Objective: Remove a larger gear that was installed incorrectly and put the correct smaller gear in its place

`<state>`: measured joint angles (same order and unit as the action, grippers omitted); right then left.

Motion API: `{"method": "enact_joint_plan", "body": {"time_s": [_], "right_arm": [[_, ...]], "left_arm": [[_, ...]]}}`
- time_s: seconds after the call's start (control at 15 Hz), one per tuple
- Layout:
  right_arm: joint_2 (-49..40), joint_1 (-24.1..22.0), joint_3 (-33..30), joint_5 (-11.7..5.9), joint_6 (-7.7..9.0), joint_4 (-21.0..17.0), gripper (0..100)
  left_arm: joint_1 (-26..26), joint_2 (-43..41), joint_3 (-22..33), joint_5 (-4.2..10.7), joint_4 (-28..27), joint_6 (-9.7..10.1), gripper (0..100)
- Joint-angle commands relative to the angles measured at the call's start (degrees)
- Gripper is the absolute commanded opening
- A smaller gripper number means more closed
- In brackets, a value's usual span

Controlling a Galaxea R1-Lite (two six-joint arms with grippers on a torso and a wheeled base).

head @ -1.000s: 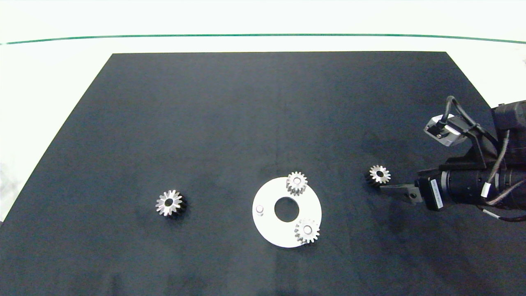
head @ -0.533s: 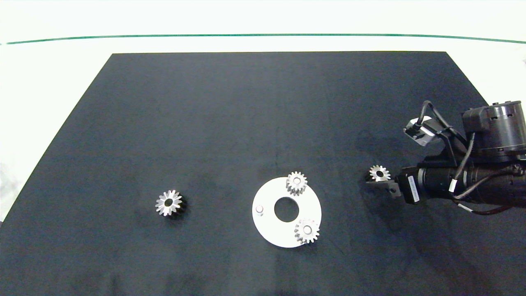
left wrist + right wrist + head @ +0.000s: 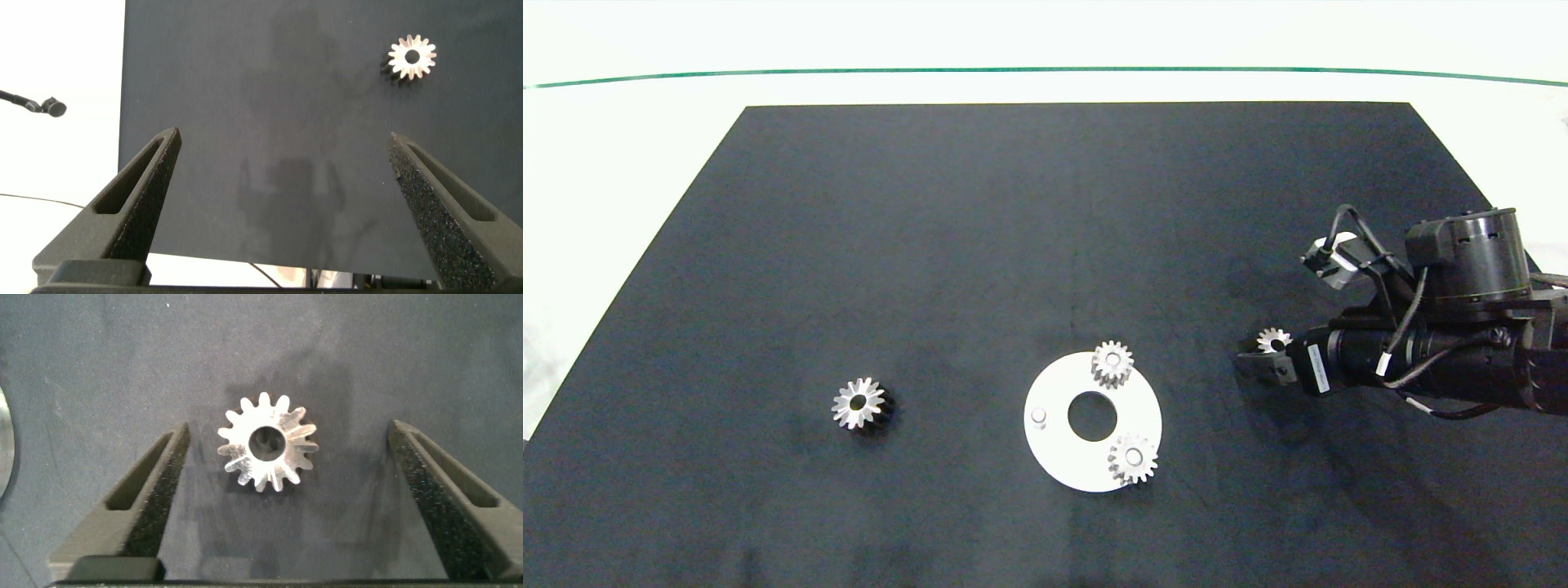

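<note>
The right arm reaches in low from the table's (image 3: 645,163) right side, its hand (image 3: 282,502) spread wide over the small gear (image 3: 268,442), one finger on each side, neither touching. The large gear (image 3: 858,403) lies well apart, left of the white disc (image 3: 1058,457). The left hand (image 3: 286,188) hangs open.

On the black mat (image 3: 1013,229), the white ring-shaped plate (image 3: 1058,457) carries two small silver gears (image 3: 1112,363), the wide star-toothed silver gear (image 3: 858,402) lying left, and a third small gear (image 3: 1272,339) apparently between the right gripper (image 3: 1262,359)'s fingers.
</note>
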<state>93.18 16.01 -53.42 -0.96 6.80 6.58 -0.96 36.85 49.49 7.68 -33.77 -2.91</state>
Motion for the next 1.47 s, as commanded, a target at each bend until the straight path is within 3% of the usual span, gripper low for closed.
{"method": "enact_joint_plan", "body": {"time_s": [0.07, 0.2, 0.33, 0.53, 1.47], "right_arm": [[-0.02, 1.40, 0.07, -0.62, 0.05, 0.01, 92], [-0.37, 2.36, 0.25, -0.88, 0.14, 0.01, 88], [-0.11, 2.98, 0.33, -3.08, 0.32, 0.01, 85], [-0.02, 3.07, 0.25, -4.84, 1.55, 0.10, 79], [-0.20, 3.77, 0.33, -5.98, 1.37, 0.10, 50]], "left_arm": [[0.00, 0.24, -0.01, 0.05, -0.16, 0.01, 100], [0.00, 0.24, -0.01, 0.05, -0.25, 0.10, 100], [0.08, -0.03, -0.01, 0.05, -0.25, 0.19, 100], [0.00, -0.38, -0.71, 0.05, -0.25, 0.19, 100], [0.00, -0.73, -1.94, 0.05, -0.16, 0.28, 100]]}}
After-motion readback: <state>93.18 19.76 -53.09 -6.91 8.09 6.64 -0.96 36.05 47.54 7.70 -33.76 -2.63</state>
